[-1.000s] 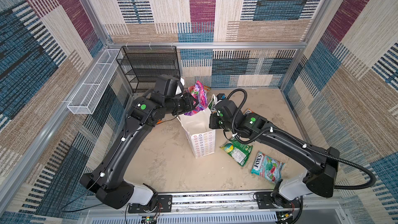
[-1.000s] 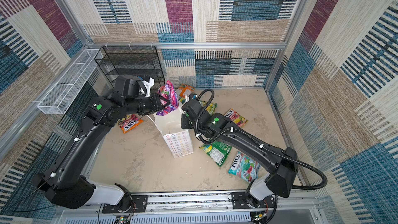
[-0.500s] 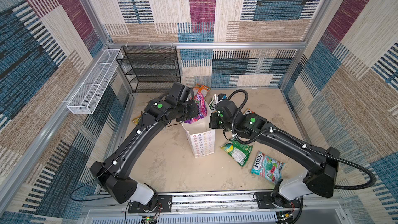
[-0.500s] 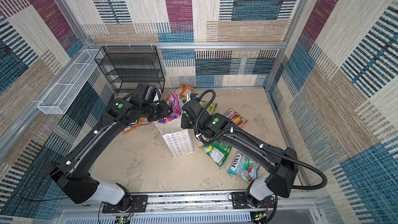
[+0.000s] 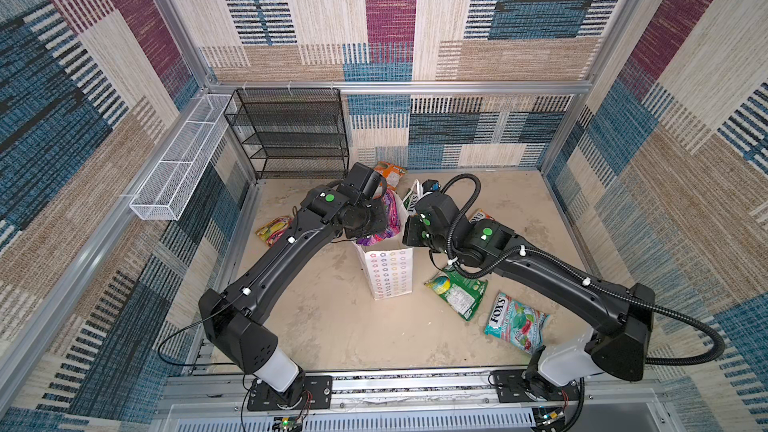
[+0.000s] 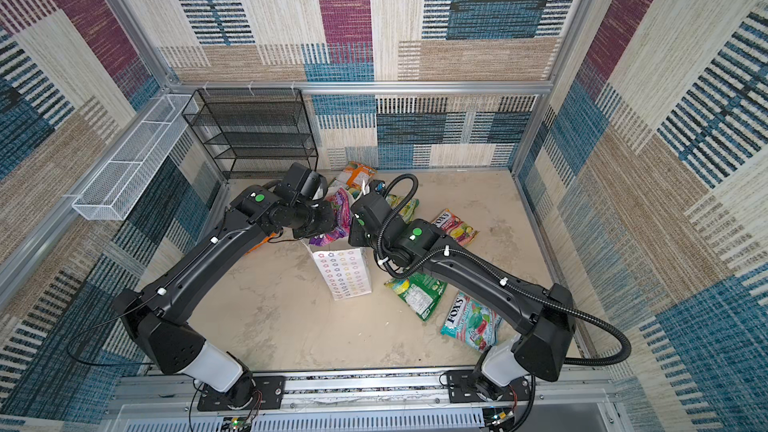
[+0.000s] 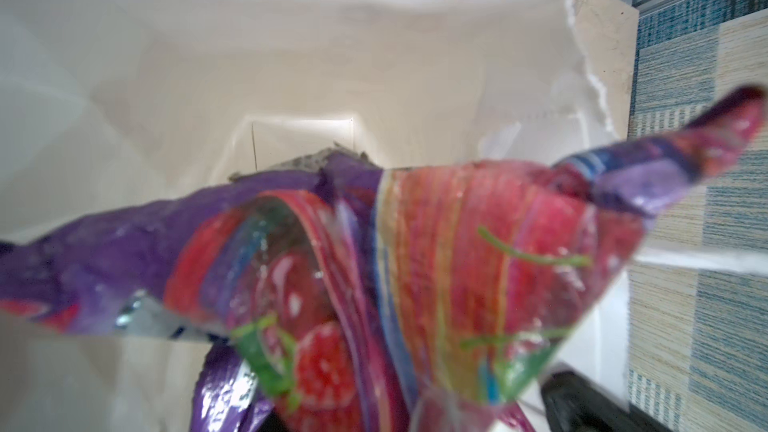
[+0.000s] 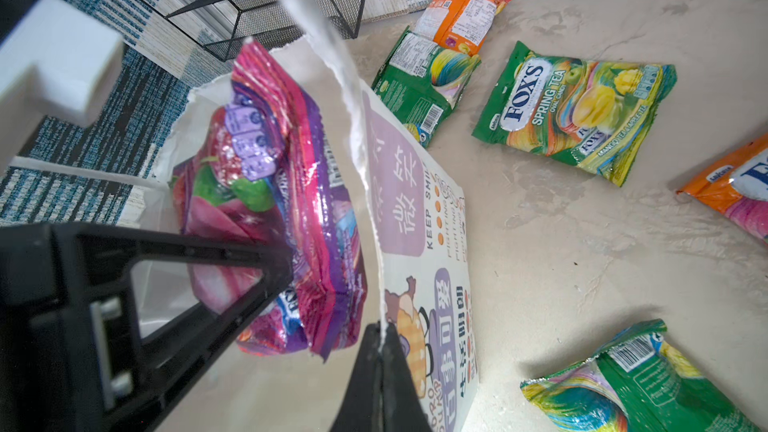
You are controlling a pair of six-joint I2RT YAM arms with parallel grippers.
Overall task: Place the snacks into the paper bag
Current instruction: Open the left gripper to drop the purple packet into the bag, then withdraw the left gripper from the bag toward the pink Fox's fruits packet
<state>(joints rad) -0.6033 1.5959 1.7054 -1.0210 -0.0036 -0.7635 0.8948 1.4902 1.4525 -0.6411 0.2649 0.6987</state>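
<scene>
Bag stands upright near the tabletop's middle, mouth open. We find the left gripper pinching a purple packet. The packet hangs in the bag's mouth, partly above the rim, and the left wrist view shows the white interior below it. The right gripper has its jaws pressed together on the bag's rim. We note several packets loose on the tabletop, among them:
- a green packet just right of the bag
- a teal packet nearer the front edge
- an orange packet at the back edge
- a Spring Tea packet behind the bag
</scene>
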